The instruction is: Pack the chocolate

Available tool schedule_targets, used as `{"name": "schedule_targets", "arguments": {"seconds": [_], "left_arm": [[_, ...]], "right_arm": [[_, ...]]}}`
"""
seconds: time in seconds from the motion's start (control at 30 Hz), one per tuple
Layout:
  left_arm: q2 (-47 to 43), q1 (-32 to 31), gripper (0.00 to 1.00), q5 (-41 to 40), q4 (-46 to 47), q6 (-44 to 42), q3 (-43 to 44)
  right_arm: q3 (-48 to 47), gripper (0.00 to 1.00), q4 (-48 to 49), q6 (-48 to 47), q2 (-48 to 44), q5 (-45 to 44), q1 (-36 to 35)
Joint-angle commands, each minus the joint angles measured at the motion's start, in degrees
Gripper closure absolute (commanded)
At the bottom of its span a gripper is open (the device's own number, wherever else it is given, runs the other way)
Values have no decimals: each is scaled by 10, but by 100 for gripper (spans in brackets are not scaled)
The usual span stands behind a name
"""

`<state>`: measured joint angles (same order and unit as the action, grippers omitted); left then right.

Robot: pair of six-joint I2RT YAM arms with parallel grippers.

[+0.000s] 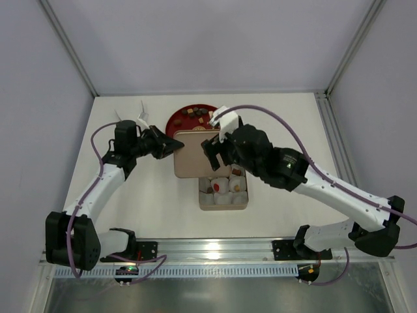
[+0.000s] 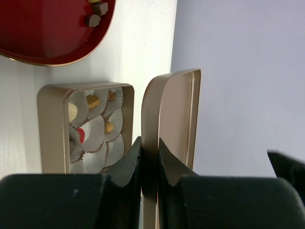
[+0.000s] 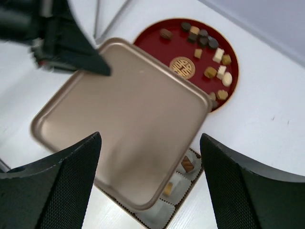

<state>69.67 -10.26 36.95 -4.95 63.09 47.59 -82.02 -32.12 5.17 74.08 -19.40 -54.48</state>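
My left gripper is shut on the rim of a gold lid and holds it in the air over the far part of the gold box. The lid also shows in the left wrist view and the right wrist view. The box holds white paper cups with several chocolates in them. More chocolates lie on the red plate. My right gripper is open and empty, above the lid's right part.
A flat gold-patterned disc lies in the middle of the red plate. A white folded object lies left of the plate. White walls enclose the table at the back and sides.
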Motion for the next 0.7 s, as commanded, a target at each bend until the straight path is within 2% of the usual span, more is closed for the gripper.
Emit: {"name": "schedule_targets", "arguments": {"seconds": [0.0,0.1,0.33,0.67], "left_arm": [[9,5,100,38,-4,7,39],[20,7,100,48,-18,5,54],[27,7,100,57,-42,2,72],[22,6,100,60,-55,1,74]], "right_arm": [[26,16,25,-138,-23,-92,-102],[55,16,27,-193,-30,-141,-178],[85,15,29,-260,-4,-248,-293],[106,15,55,-322,43,-308,-341]]}}
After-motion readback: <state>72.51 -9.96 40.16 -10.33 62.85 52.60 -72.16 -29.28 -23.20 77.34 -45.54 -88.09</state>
